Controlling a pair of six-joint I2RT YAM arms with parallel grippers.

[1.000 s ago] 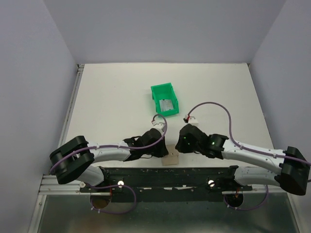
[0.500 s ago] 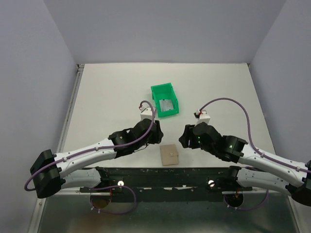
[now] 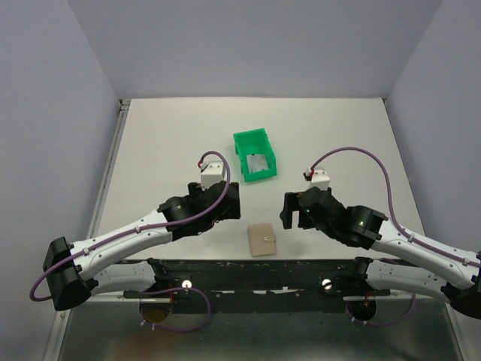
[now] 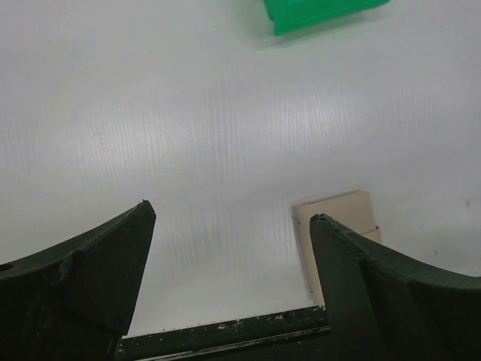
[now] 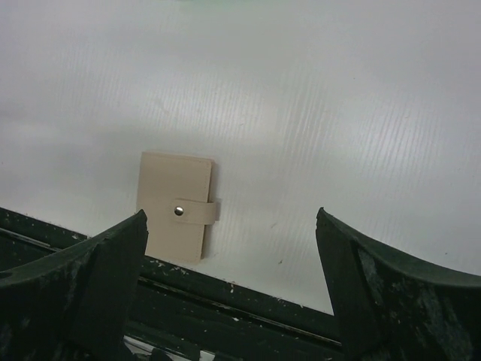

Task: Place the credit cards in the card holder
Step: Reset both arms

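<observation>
The card holder [image 3: 262, 241] is a tan wallet that lies shut, its snap strap fastened, near the table's front edge. It also shows in the right wrist view [image 5: 174, 216] and, partly behind a finger, in the left wrist view [image 4: 338, 207]. Silver-grey credit cards lie inside the green bin [image 3: 242, 143]. My left gripper [image 3: 228, 204] hovers up and left of the card holder, open and empty [image 4: 233, 214]. My right gripper [image 3: 290, 211] hovers to the holder's right, open and empty [image 5: 233, 218].
The green bin's corner [image 4: 316, 11] shows at the top of the left wrist view. A black rail [image 5: 225, 301] runs along the table's front edge just below the card holder. Grey walls close in the table on three sides.
Both grippers have opened and drawn back from the card holder, the left one up and leftward, the right one up and rightward. The card holder stays flat on the table.
</observation>
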